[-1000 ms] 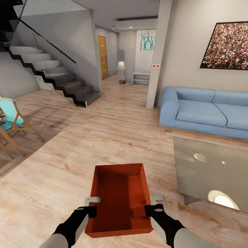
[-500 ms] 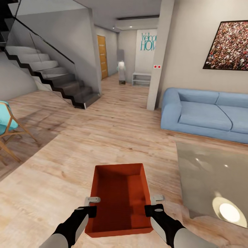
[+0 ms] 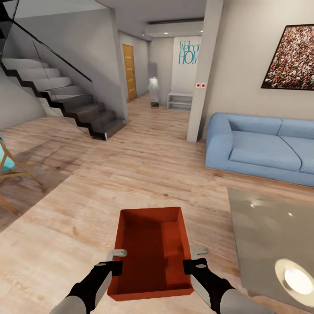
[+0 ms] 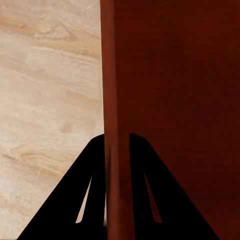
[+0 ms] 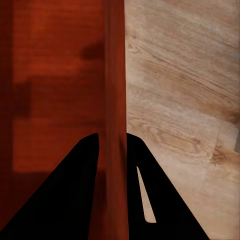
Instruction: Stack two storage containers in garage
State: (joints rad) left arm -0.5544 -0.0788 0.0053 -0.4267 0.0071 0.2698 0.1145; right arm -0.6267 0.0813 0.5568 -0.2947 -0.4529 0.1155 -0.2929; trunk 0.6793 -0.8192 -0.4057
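This is a home, an open-plan living room. Light wood-plank flooring (image 3: 144, 165) runs throughout. A blue upholstered sofa (image 3: 261, 146) stands against a cream wall carrying a large dark-framed speckled picture (image 3: 290, 59). A glass-topped coffee table (image 3: 274, 235) sits in front of the sofa. A grey staircase with a glass balustrade (image 3: 65, 93) rises along the far side. Beyond it, a hallway leads to a wooden door (image 3: 129, 72), a low white shelf unit (image 3: 179, 100) and teal "Welcome Home" wall lettering (image 3: 190, 53).
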